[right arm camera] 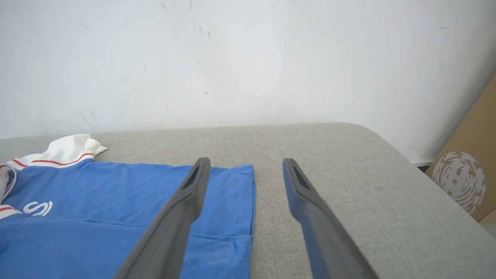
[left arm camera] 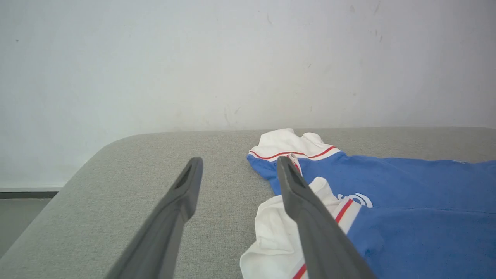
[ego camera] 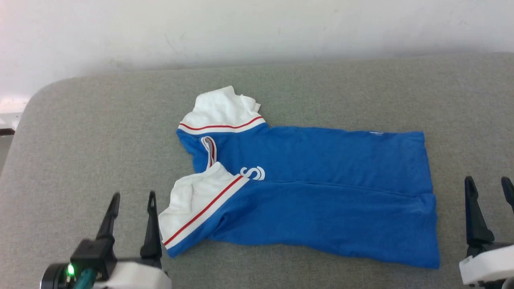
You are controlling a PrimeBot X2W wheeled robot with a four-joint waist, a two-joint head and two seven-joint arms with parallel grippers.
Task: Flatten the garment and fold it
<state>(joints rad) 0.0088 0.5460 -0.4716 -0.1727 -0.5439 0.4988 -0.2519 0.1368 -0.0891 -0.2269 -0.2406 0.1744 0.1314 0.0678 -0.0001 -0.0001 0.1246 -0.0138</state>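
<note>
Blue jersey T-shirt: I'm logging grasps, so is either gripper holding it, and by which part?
Nothing is held. The left gripper and right gripper stand open beside the royal-blue white-sleeved T-shirt.

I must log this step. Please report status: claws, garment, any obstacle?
Left claw open, empty, beside the near sleeve. Right claw open, empty, off the hem. Garment on grey cushion, near side folded over. Nothing blocks the claws.

Bright, even light is cast; hardly any shadows are seen. The wall [ego camera: 120,36] beyond the left pincer [left arm camera: 238,159] is washed out; the pincer is blurred near the lens.
</note>
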